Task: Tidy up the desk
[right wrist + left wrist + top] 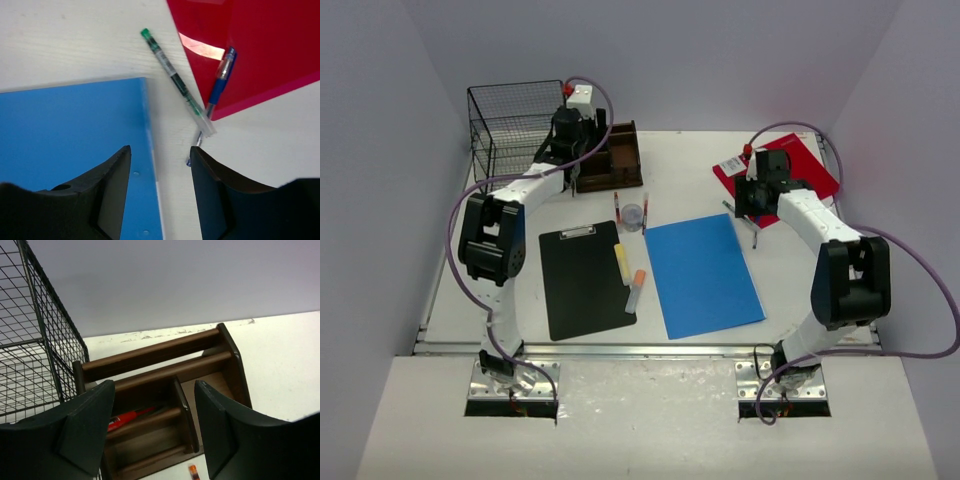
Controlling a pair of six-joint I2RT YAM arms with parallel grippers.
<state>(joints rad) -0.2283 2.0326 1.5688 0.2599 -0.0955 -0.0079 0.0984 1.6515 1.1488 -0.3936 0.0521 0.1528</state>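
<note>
The white desk [790, 290] holds a brown wooden organizer [618, 152] at the back left. My left gripper [570, 128] hovers over it, open with nothing between its fingers. In the left wrist view the left gripper [155, 435] frames the organizer [165, 385], where a red pen [125, 418] lies in one compartment. My right gripper [752, 208] stands open above the gap between a blue folder [702, 275] and a red folder [782, 165]. From the right wrist view, the right gripper [160, 195] sits over the blue folder's edge [70, 130], near a green pen [175, 80] and a blue pen [218, 86].
A black wire basket [510, 125] stands left of the organizer. A black clipboard [582, 280] lies front left with a yellow highlighter [622, 262] and an orange-capped marker [636, 290] at its right edge. Two red pens [617, 207] flank a small clear cup [633, 216].
</note>
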